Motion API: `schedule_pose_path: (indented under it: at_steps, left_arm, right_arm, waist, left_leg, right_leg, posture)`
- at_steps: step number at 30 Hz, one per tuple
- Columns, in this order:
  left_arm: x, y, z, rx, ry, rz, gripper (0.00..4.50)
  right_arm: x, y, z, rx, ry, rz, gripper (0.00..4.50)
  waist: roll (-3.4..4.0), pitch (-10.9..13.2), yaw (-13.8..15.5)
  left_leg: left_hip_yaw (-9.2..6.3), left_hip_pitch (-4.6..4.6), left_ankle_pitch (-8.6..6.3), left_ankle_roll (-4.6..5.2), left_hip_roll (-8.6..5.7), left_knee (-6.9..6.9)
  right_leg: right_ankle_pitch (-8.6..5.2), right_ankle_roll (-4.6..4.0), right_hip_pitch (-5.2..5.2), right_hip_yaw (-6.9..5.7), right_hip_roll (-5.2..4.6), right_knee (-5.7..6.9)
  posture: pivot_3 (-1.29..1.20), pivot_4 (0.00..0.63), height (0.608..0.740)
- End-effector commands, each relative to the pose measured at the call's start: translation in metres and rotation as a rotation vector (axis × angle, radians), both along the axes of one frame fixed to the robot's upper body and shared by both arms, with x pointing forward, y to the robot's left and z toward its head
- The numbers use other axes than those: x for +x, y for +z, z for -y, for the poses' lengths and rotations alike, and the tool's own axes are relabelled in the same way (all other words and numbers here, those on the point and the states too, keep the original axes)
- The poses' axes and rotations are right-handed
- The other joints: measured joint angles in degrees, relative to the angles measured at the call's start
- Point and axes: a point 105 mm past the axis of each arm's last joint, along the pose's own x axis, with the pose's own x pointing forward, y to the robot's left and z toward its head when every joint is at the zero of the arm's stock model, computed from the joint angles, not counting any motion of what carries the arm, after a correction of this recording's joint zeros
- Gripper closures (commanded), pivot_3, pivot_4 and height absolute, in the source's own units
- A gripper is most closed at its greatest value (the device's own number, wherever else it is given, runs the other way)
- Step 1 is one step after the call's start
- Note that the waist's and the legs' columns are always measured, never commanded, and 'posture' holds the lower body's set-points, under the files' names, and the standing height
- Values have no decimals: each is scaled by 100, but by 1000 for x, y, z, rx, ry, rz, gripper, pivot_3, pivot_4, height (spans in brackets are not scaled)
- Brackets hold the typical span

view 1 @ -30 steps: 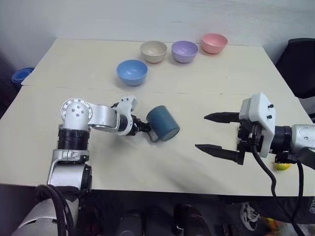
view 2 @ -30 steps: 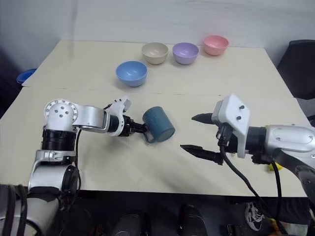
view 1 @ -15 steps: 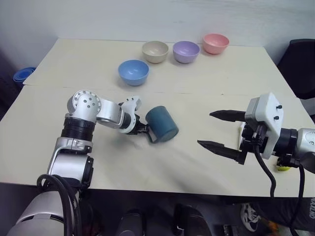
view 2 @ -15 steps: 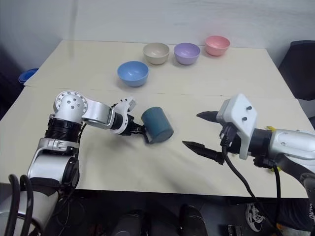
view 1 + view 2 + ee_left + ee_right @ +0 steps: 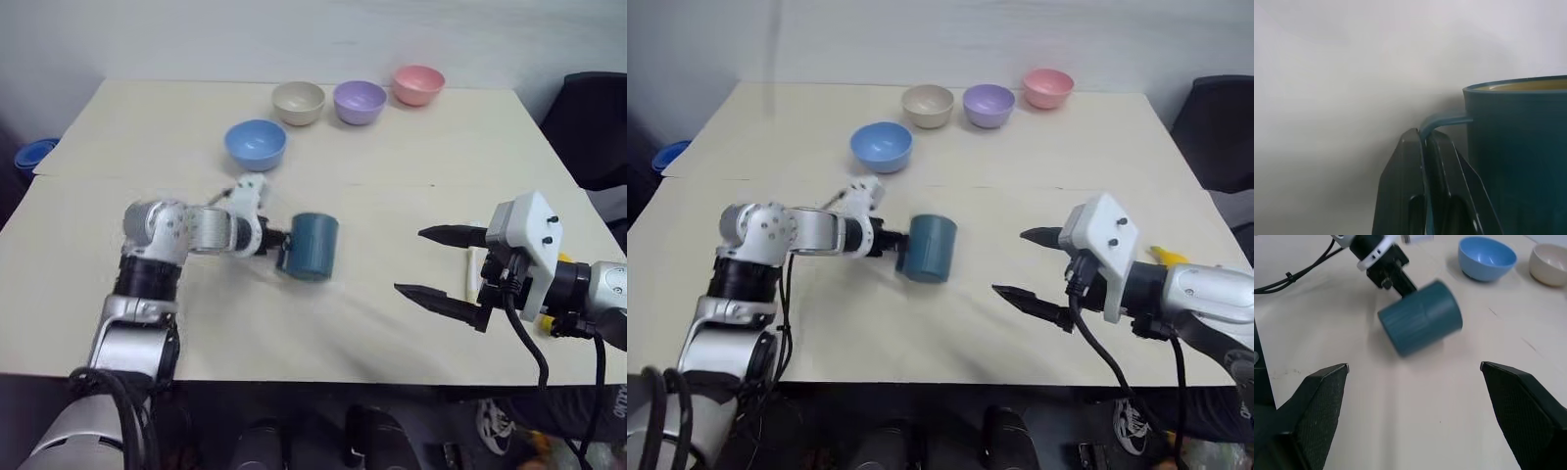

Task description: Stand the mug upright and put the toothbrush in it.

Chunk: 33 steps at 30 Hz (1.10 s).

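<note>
Since a second ago, when the mug lay on its side with its base toward the near right, the scene on the pale worktop (image 5: 411, 147) has altered in one respect that matters. The left tool (image 5: 269, 238) is now clamped together on the loop handle (image 5: 1442, 120), having been partly apart a second back, and it has lifted and rolled. With it the mug (image 5: 310, 246), left of the worktop's centre, has swung round; in the left wrist view its rim runs level, but it is still tipped well over, mouth toward the far side, though blur in the head views makes it hard to say whether it still touches the surface. Judged from that, the first half of the task is not yet done: the mug wants turning upright and setting down squarely before release.

Waiting on the right, the right tool (image 5: 441, 266) hangs with its black fingers wide apart and empty, much where it was before. Beyond the mug stand the four bowls: blue bowl (image 5: 255, 144), cream bowl (image 5: 299, 101), purple bowl (image 5: 359, 101), pink bowl (image 5: 417, 84), unmoved. Smallest, the toothbrush (image 5: 470, 272) lies on the worktop at the right, partly hidden behind the right tool, not yet picked up.
</note>
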Motion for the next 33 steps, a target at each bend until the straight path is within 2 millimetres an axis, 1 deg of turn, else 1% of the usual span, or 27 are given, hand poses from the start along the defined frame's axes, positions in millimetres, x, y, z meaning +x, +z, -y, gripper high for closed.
schedule_pose_path:
  at_steps: [1, 3, 4, 7, 10, 14, 16, 18, 20, 22, 26, 28, 30, 33]
  left_arm:
    - [-12, 49, 14, 42, -142, 437, 4487]
    - [-18, 50, 14, -40, -121, 552, 4487]
    - [-19, 50, 14, -48, -105, 617, 4487]
    - [-16, 40, 20, 2, -60, 717, 4487]
    - [-11, 24, 27, -5, -17, 733, 4487]
    - [-7, 5, 28, 25, 13, 742, 4487]
    - [-7, -7, 28, 28, 3, 710, 4487]
    - [-8, -17, 25, 9, 4, 655, 4487]
    - [-10, -22, 23, -11, -23, 620, 3931]
    - [-14, -21, 22, -14, -51, 614, 3442]
    - [-22, -9, 7, 18, -68, 602, 2180]
    - [-30, 3, -4, 35, -91, 605, 1573]
    - [-39, 25, -17, 56, -129, 642, 986]
    - [-49, 47, -31, 34, -185, 615, 986]
  right_arm:
    - [-5, 8, 1, 59, 32, -9, 0]
    - [7, 8, 10, 45, -39, 1, 0]
    - [11, 8, 13, 47, -60, 2, 0]
    - [13, 10, 17, 71, -59, -15, 0]
    - [16, 5, 22, 46, -77, -28, 0]
    - [18, 0, 25, 33, -94, -35, 0]
    - [18, -3, 27, 27, -107, -38, 0]
    - [18, -4, 29, 24, -119, -39, 0]
    - [19, -6, 32, 24, -139, -38, 0]
    - [21, -9, 35, 25, -167, -41, 0]
    - [29, -14, 45, 44, -261, -38, 0]
    - [34, -18, 53, 63, -329, -40, 0]
    - [42, -27, 65, 58, -430, -48, 0]
    - [51, -40, 79, 34, -553, -58, 0]
  waist:
    - [2, 1, 7]
    - [2, 1, 17]
    - [2, 1, 36]
    - [-1, 3, 66]
    - [-1, 3, 119]
    - [-1, 3, 153]
    - [-1, 3, 146]
    - [-1, 3, 148]
    - [0, 2, 148]
    - [0, 2, 146]
    - [-1, 3, 139]
    - [-1, 3, 128]
    - [-1, 3, 107]
    - [3, 1, 76]
  left_leg:
    - [4, 0, 0, 0, 0, -10]
    - [3, -2, 0, 1, 1, -17]
    - [2, -1, 1, 2, -1, -19]
    - [1, -12, 7, 19, -12, -17]
    - [0, -16, 9, 32, -15, -17]
    - [2, -17, 3, 47, -13, -16]
    - [4, -19, 1, 51, -12, -17]
    - [4, -20, -1, 54, -9, -16]
    - [5, -20, -1, 55, 13, -14]
    - [6, -19, -2, 57, 17, -7]
    - [4, -24, -6, 60, 26, 0]
    - [4, -26, -7, 58, 28, 2]
    - [4, -26, -8, 56, 32, 4]
    - [4, -26, -9, 53, 33, 4]
  right_leg:
    - [-1, -1, -3, 0, 0, -5]
    - [-1, -1, -3, -4, 0, -16]
    - [0, -1, 1, -5, -2, -23]
    - [10, 14, 3, -6, -12, -38]
    - [20, 16, 3, -5, -13, -45]
    - [24, 20, 3, -5, -15, -52]
    - [25, 21, 2, -6, -15, -54]
    - [25, 22, 1, -9, -15, -56]
    - [26, 23, 2, -9, -18, -55]
    - [27, 23, 4, -10, -16, -54]
    - [27, 22, 2, -12, -13, -53]
    - [28, 21, 1, -12, -12, -53]
    - [27, 19, 2, -12, -11, -52]
    - [26, 16, 1, -12, -10, -52]
  posture:
    - [0, 150, 740]
    - [0, 150, 740]
    - [0, 150, 740]
    - [0, 150, 740]
    - [0, 150, 740]
    - [0, 150, 740]
    - [0, 150, 740]
    - [0, 150, 740]
    - [0, 150, 740]
    - [0, 150, 740]
    - [0, 150, 740]
    - [0, 150, 740]
    - [0, 150, 740]
    - [0, 150, 740]
